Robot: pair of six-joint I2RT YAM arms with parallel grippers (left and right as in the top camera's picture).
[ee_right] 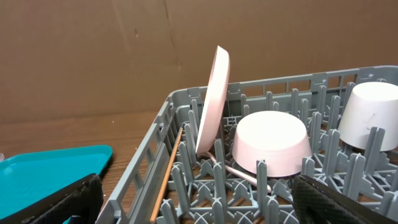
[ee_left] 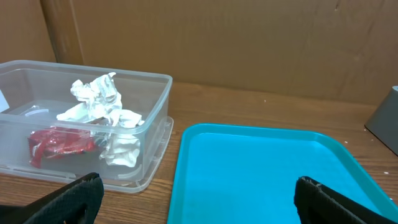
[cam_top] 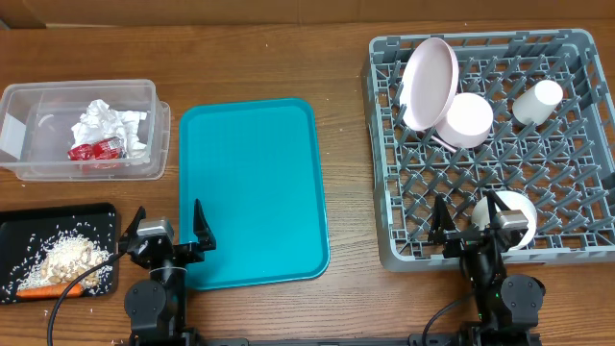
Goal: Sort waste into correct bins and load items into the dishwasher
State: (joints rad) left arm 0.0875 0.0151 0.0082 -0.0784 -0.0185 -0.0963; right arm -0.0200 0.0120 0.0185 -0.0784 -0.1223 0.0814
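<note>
The grey dish rack (cam_top: pixel 500 40) holds the pink-white plate (cam_top: pixel 430 82) on edge, a bowl (cam_top: pixel 469 119) upside down, the white cup (cam_top: pixel 537 101) and a second bowl (cam_top: pixel 517 210) at its front edge. In the right wrist view the plate (ee_right: pixel 213 99), bowl (ee_right: pixel 272 142), cup (ee_right: pixel 373 115), wooden stick (ee_right: pixel 169 174) and fork handle (ee_right: pixel 239 173) sit in the rack (ee_right: pixel 140 171). The clear tub (cam_top: pixel 161 135) holds napkins (cam_top: pixel 110 123) and the red wrapper (cam_top: pixel 96 150). The black tray (cam_top: pixel 29 226) holds rice (cam_top: pixel 69 255) and a carrot piece (cam_top: pixel 43 291). My left gripper (cam_top: pixel 169 223) and right gripper (cam_top: pixel 466 219) are open and empty.
The large teal tray (cam_top: pixel 252 192) lies between the tub and the rack, with nothing on it. In the left wrist view the tub (ee_left: pixel 155 118) stands left of the teal tray (ee_left: pixel 261 174). A cardboard wall runs along the back.
</note>
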